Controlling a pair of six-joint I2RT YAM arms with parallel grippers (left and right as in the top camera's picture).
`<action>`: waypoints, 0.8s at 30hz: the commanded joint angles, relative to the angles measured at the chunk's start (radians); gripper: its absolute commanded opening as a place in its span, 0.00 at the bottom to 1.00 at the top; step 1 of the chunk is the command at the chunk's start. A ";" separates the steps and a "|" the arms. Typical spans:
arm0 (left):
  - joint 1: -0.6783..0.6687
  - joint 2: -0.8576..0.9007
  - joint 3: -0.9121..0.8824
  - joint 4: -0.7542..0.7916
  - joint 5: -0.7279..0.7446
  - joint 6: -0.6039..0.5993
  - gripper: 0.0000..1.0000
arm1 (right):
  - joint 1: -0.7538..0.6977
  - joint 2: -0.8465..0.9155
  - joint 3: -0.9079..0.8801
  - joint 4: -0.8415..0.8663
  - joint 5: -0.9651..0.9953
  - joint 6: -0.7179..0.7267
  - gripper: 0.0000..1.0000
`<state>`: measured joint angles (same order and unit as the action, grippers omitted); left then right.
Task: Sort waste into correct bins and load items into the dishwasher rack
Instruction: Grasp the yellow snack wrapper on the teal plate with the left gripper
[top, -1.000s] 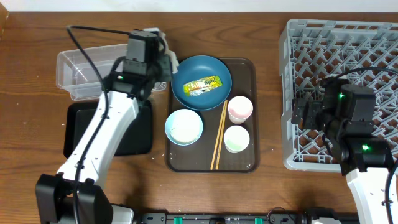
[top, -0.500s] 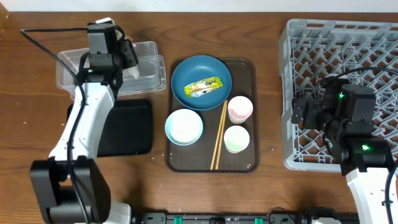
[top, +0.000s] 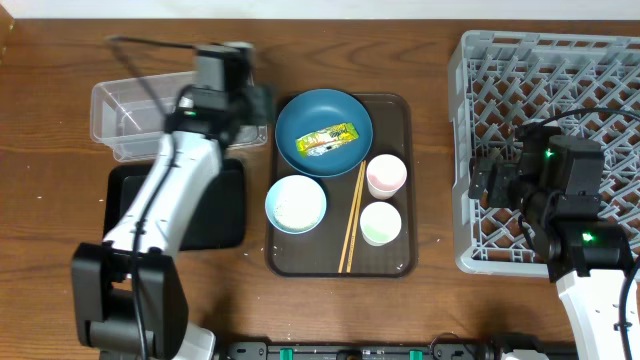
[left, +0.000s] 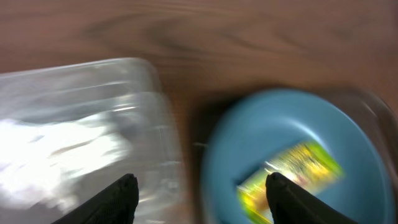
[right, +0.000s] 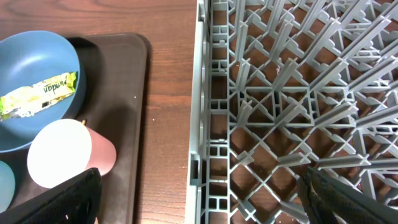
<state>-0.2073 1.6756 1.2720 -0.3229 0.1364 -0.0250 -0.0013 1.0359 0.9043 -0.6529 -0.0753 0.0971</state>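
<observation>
My left gripper (top: 248, 103) hangs open and empty between the clear tub (top: 130, 120) and the dark-blue plate (top: 323, 128). Its wrist view is blurred: the tub (left: 81, 124) sits left, the plate (left: 286, 143) right, and the gripper (left: 202, 186) holds nothing. The yellow-green wrapper (top: 327, 138) lies on the plate. A pale-blue bowl (top: 295, 203), pink cup (top: 386, 176), white cup (top: 380, 222) and chopsticks (top: 352, 218) rest on the brown tray (top: 400, 262). My right gripper (top: 484, 178) stands wide open over the left wall of the grey rack (top: 550, 80), seen as (right: 200, 180) in its wrist view.
A shallow black tray (top: 215, 215) lies on the table in front of the tub, partly under my left arm. A bright white patch (left: 56, 143) shows inside the tub; the blur hides what it is. Bare wood (top: 435, 150) separates the brown tray from the rack.
My left gripper carried something white left over the tub, opened, and has swung back right toward the plate with nothing in it. The right arm has not moved.
</observation>
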 joint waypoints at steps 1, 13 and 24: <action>-0.080 0.020 0.000 -0.020 0.036 0.247 0.69 | 0.015 -0.003 0.024 0.003 -0.004 -0.012 0.99; -0.189 0.255 0.000 0.026 0.035 0.398 0.80 | 0.015 -0.003 0.024 0.002 -0.004 -0.012 0.99; -0.189 0.364 0.000 0.055 0.035 0.398 0.67 | 0.015 -0.003 0.024 0.002 -0.004 -0.012 0.99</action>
<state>-0.3965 2.0247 1.2720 -0.2626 0.1719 0.3496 -0.0013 1.0359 0.9043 -0.6537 -0.0750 0.0971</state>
